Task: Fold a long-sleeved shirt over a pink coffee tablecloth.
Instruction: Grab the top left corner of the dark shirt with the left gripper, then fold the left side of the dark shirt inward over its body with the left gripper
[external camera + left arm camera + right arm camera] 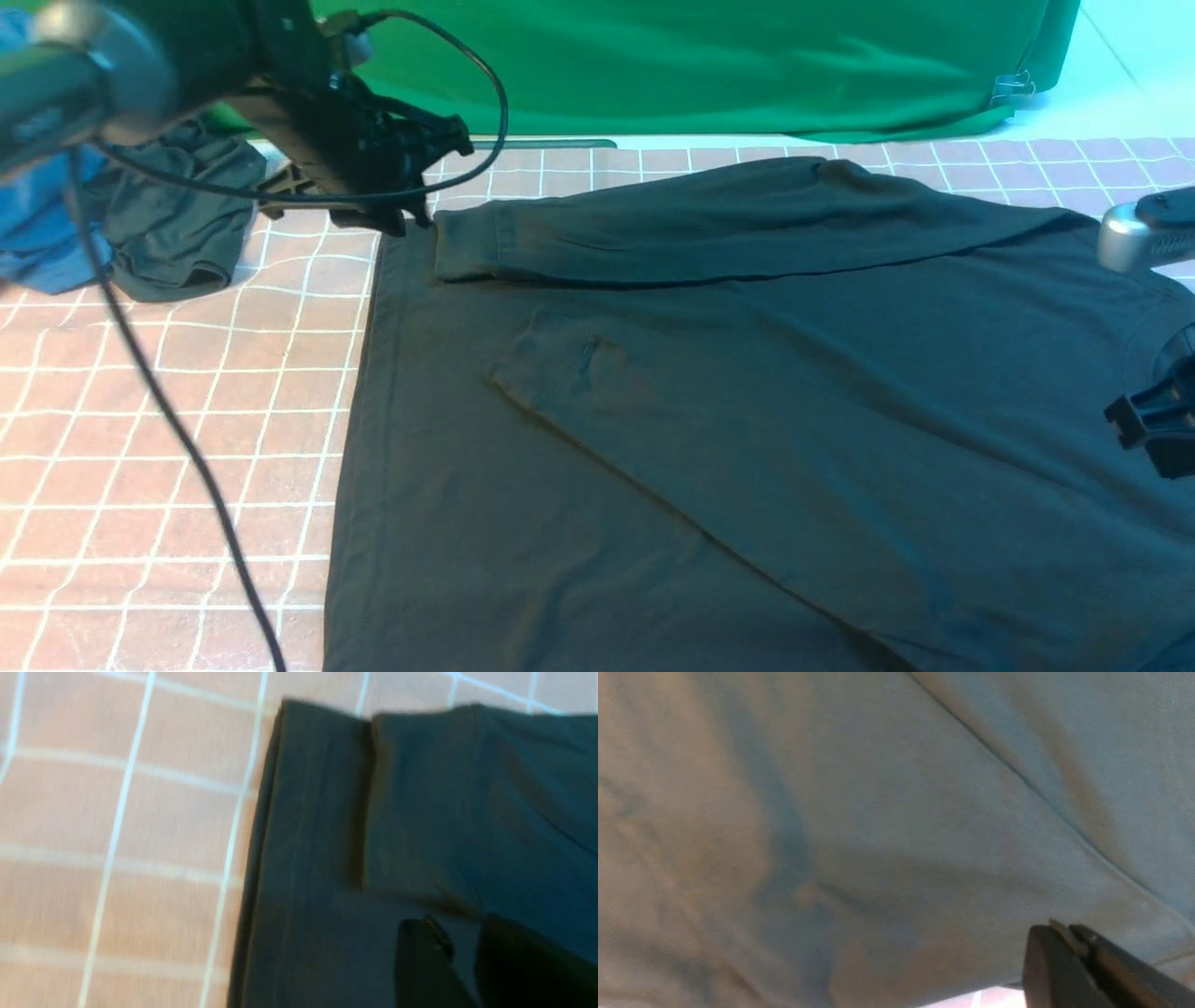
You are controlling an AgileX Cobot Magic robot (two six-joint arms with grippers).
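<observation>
1. Far left, two spare garments heaped together: one blue garment (pixel 33 233) and one dark grey-green garment (pixel 177 224) touching it, both on the pink coffee tablecloth (pixel 140 420).
2. Next along, the left tool (pixel 415 222), just beside the cuff of the far sleeve (pixel 747 219), at the shirt's far left corner. Fingers (pixel 420 966) standing partly apart, fabric showing in the gap, nothing pinched.
3. Centre stage, one long-sleeved shirt (pixel 840 392), spread flat on the tablecloth with its hem to the left. Two sleeves laid over the body: far sleeve along the back edge, near sleeve (pixel 709 457) slanting across.
4. Behind it all, one plain green cloth (pixel 700 65).
5. Far right, the right tool (pixel 1059 935), over the shirt's neck end. Fingers pressed together, closed. Any fabric caught between them? Cannot tell.
</observation>
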